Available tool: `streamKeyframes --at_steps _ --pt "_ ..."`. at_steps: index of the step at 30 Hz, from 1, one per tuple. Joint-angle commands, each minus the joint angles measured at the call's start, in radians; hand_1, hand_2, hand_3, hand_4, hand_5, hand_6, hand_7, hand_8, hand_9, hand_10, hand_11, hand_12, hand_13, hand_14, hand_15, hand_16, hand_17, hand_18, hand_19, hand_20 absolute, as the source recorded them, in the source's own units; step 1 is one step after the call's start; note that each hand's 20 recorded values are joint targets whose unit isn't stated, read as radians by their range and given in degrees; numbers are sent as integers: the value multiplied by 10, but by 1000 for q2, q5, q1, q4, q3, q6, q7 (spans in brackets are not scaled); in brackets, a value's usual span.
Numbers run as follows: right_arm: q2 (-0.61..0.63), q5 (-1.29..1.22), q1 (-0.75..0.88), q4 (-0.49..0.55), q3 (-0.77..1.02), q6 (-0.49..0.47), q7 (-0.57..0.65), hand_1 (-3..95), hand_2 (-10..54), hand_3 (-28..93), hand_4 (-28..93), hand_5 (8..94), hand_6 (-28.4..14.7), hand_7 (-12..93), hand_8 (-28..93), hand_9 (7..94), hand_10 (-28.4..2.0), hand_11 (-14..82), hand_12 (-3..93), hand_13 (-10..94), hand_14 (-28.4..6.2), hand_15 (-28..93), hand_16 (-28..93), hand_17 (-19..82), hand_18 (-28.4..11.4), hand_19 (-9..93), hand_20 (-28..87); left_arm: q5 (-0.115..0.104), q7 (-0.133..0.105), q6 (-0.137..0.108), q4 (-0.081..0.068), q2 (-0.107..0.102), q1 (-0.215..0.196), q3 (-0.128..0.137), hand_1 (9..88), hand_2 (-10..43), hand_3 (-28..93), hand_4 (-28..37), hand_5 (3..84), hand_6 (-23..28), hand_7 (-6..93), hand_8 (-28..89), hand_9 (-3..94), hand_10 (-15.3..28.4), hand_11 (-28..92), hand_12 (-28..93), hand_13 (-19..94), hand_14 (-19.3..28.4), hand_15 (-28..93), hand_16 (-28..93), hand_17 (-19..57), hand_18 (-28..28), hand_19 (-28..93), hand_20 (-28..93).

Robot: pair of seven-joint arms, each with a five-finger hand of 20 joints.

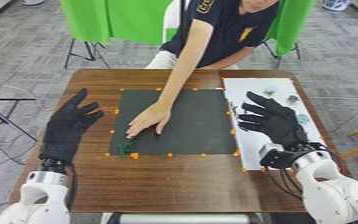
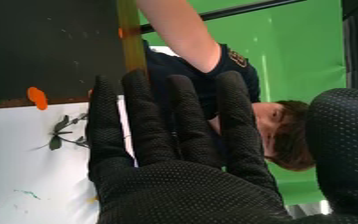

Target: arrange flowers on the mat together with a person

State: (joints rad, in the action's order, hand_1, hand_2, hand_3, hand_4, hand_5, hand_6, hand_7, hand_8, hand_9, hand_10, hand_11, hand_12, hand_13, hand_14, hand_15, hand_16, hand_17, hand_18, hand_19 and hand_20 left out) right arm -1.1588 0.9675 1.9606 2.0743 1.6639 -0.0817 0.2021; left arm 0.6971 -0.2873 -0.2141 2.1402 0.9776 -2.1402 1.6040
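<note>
There it was, operator: a small dark-green leafy sprig (image 1: 125, 146) lay at the near left corner of the dark rectangular mat (image 1: 189, 137), and the person's bare hand (image 1: 151, 119) reached flat over the mat, fingertips just beside it. Your black-gloved left hand (image 1: 67, 125) was up left of the mat, fingers apart, gripping nothing. Over by the white rectangular sheet (image 1: 253, 161), your black-gloved right hand (image 1: 275, 122) had its fingers extended and thumb well away, and it too held nothing! A thin dark-leaved sprig (image 2: 62, 133) lay on that sheet.
</note>
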Motion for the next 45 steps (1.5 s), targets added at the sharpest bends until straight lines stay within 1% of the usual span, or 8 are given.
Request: streamKeyframes --at_steps 1,5,7,14,21,28,37,45 --pt "-5 0 6 4 -2 2 -5 126 129 790 -283 390 23 127 -109 403 -142 43 135 331 -189 154 196 68 -268 508 125 -6 -8 -5 -3 -1 -7 -4 256 45 775 -232 358 51 117 -88 377 193 229 109 292 280 508 -80 -88 284 513 133" --pt "-5 0 8 5 -1 -1 -4 125 129 791 -283 390 23 127 -109 403 -143 43 135 332 -189 156 197 68 -268 507 125 -8 -11 -5 -3 -3 -8 -5 256 45 776 -232 358 51 117 -89 376 194 230 108 292 281 508 -81 -88 284 514 133" --pt "-5 1 9 5 0 -2 -5 125 129 791 -283 390 23 127 -109 403 -143 43 135 333 -189 157 197 68 -268 507 125 -25 -28 -19 -3 -26 -11 -15 256 45 776 -231 358 52 118 -89 376 194 229 108 292 281 508 -82 -88 284 514 132" --pt "-3 1 3 5 -1 0 -3 125 129 792 -283 391 24 126 -109 403 -142 43 135 334 -190 160 196 68 -268 508 125 -19 -21 -14 -4 -17 -5 -13 256 45 777 -232 357 52 118 -89 376 194 230 108 292 281 508 -81 -88 284 515 131" --pt "-2 0 2 5 -2 -1 -4 125 128 792 -283 391 24 127 -109 403 -142 43 135 338 -190 167 195 68 -268 509 126 -32 -36 -24 -3 -35 -7 -21 256 45 777 -231 357 53 119 -89 376 194 230 107 292 280 508 -81 -88 284 515 130" --pt "4 -3 1 11 6 -9 -9 125 127 793 -283 392 23 127 -109 404 -143 44 135 346 -192 179 194 69 -268 514 129 -32 -45 -28 6 -40 -16 -10 256 45 776 -231 360 55 120 -89 376 194 230 107 292 281 508 -81 -88 284 516 130" --pt "98 18 3 35 94 -41 -7 134 114 800 -282 404 20 133 -111 424 -160 70 142 375 -192 246 187 82 -267 548 148 -1 -8 -21 21 -11 -12 27 259 46 769 -227 368 57 113 -85 382 195 221 110 299 279 497 -76 -82 284 517 133" --pt "195 161 102 73 258 -11 44 164 72 808 -275 419 9 138 -111 456 -166 124 146 421 -190 355 148 135 -281 622 182 -1 -11 -29 32 -16 -34 36 259 46 768 -226 366 56 111 -85 381 193 221 111 299 278 498 -75 -81 284 517 134"
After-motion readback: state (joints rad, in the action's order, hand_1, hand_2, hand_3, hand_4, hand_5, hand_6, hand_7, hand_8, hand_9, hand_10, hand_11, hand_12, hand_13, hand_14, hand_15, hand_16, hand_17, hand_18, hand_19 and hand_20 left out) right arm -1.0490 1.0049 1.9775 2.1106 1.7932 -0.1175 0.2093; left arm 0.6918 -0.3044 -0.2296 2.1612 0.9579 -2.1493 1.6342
